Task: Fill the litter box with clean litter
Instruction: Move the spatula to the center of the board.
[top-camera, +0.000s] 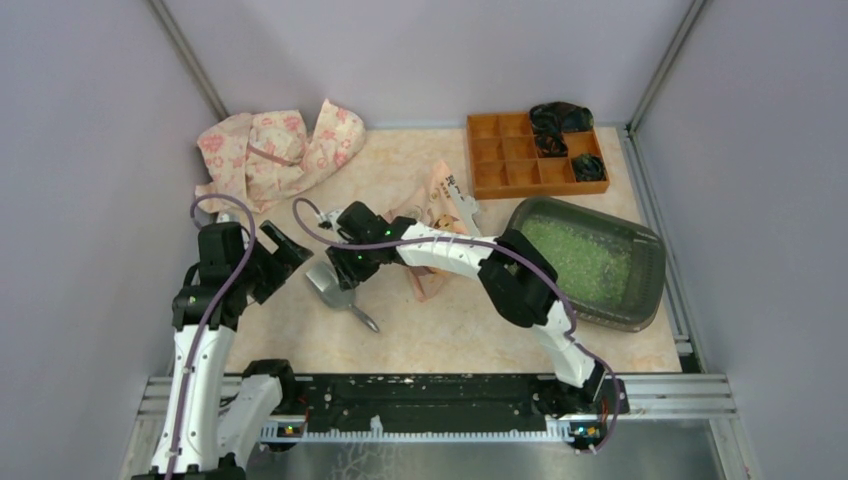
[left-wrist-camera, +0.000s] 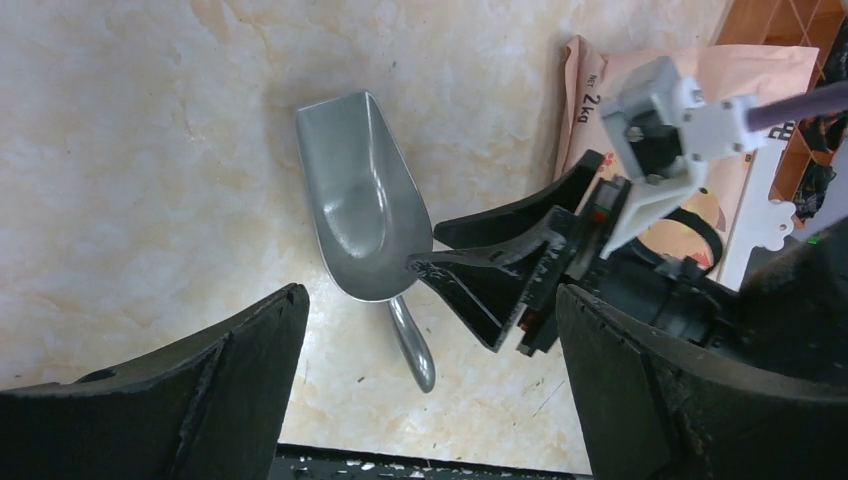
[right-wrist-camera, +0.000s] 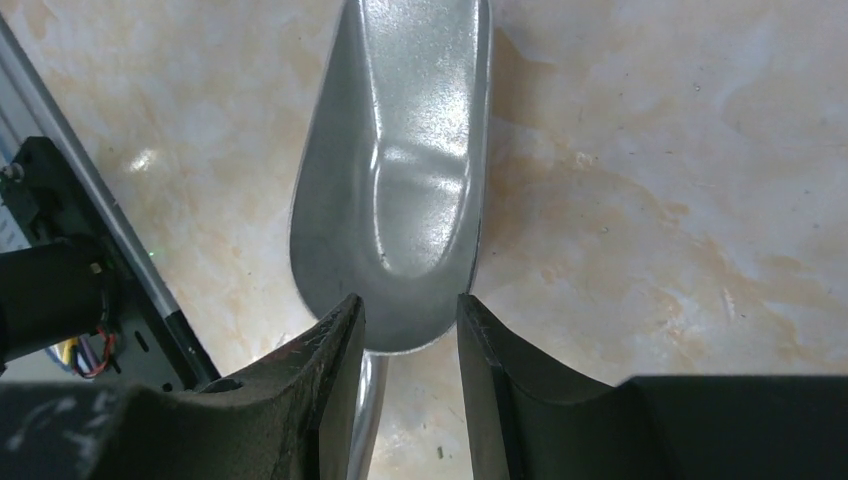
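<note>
The litter box (top-camera: 642, 262) sits at the right, with the clean litter (top-camera: 578, 260) spread as light-green granules over its floor. An empty grey metal scoop (top-camera: 332, 283) (left-wrist-camera: 362, 205) (right-wrist-camera: 400, 190) lies on the table left of centre, handle towards the arms. My right gripper (top-camera: 346, 266) (left-wrist-camera: 430, 246) (right-wrist-camera: 408, 305) hovers over the rear of the scoop's bowl, jaws partly apart with nothing clamped between them. One fingertip (left-wrist-camera: 418, 263) is at the bowl's rim. My left gripper (top-camera: 284, 262) (left-wrist-camera: 430, 300) stands wide open just left of the scoop, holding nothing.
A pink printed litter bag (top-camera: 441, 199) (left-wrist-camera: 700, 85) lies behind the right arm. An orange compartment tray (top-camera: 520, 160) with dark items stands at the back right. A floral cloth (top-camera: 270, 150) is heaped at the back left. Grey walls enclose the table.
</note>
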